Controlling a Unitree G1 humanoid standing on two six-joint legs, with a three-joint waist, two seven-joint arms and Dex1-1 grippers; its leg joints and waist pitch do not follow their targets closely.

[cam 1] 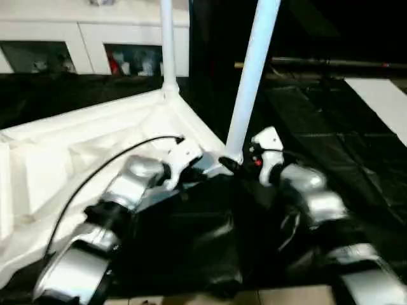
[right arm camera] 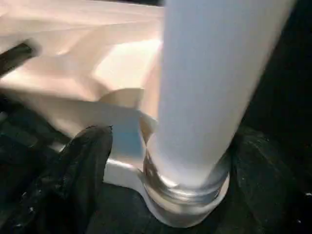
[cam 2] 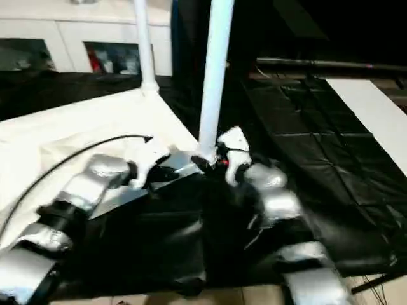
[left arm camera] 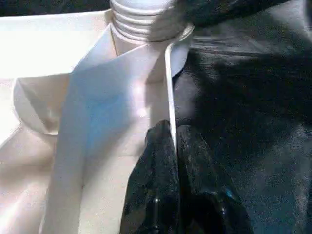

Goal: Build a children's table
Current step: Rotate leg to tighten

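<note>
The white tabletop (cam 1: 76, 159) lies upside down on a black mat (cam 2: 299, 159). One leg (cam 1: 251, 76) stands in the near corner socket, and another leg (cam 1: 168, 44) stands at the far corner. A white cabinet (cam 1: 82, 38) is far behind. No writing can be read. The left gripper (left arm camera: 174, 146) is pinched on the tabletop's thin edge. The right gripper (cam 1: 245, 166) is at the near leg's base; I cannot tell if it grips.

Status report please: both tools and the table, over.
Left tool shut on tabletop rim. Right tool at near leg base, grip unclear. Far leg standing.
</note>
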